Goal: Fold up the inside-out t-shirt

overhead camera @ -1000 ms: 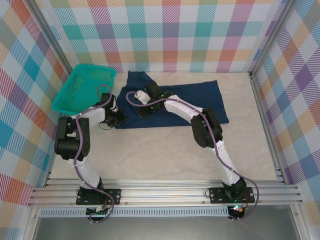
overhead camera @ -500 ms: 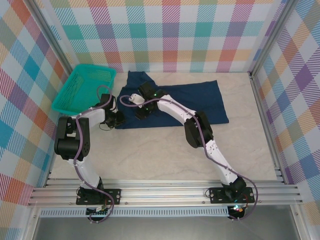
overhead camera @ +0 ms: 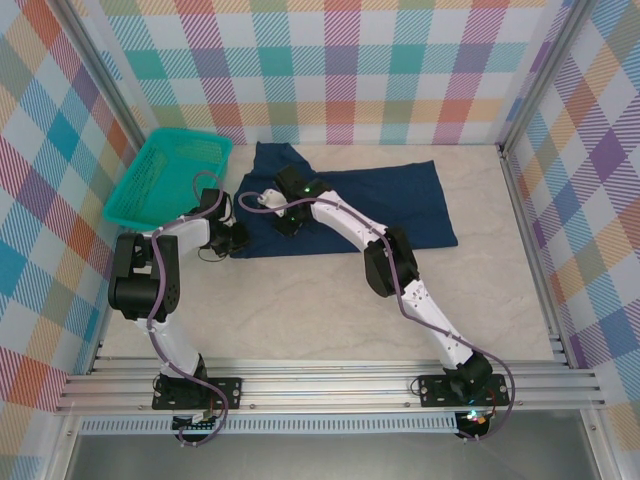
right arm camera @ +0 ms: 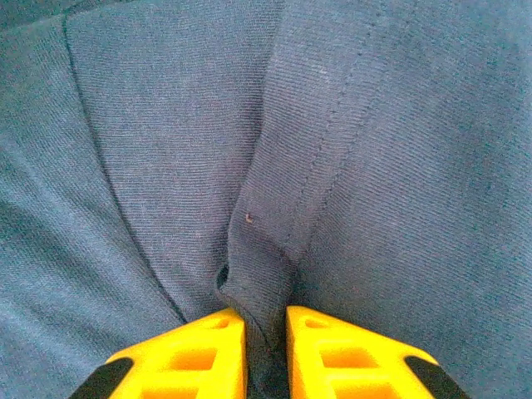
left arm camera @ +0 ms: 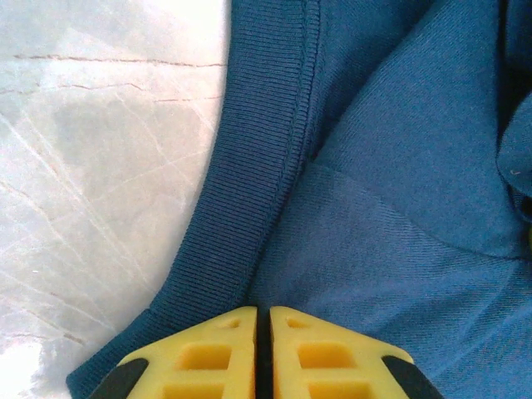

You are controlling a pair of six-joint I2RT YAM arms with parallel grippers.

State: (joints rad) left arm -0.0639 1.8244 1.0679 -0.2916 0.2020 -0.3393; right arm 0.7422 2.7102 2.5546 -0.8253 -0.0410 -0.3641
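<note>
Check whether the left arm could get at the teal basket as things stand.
Probably yes: the basket lies close beside the left hand with nothing between. That hand is closed at the t-shirt's ribbed edge and may need to release first.

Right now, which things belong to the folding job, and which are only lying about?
Job: navy t-shirt; left gripper, shut at its ribbed band; right gripper, shut on a ridge of its cloth.
Lying about: teal basket, apart from the shirt.
</note>
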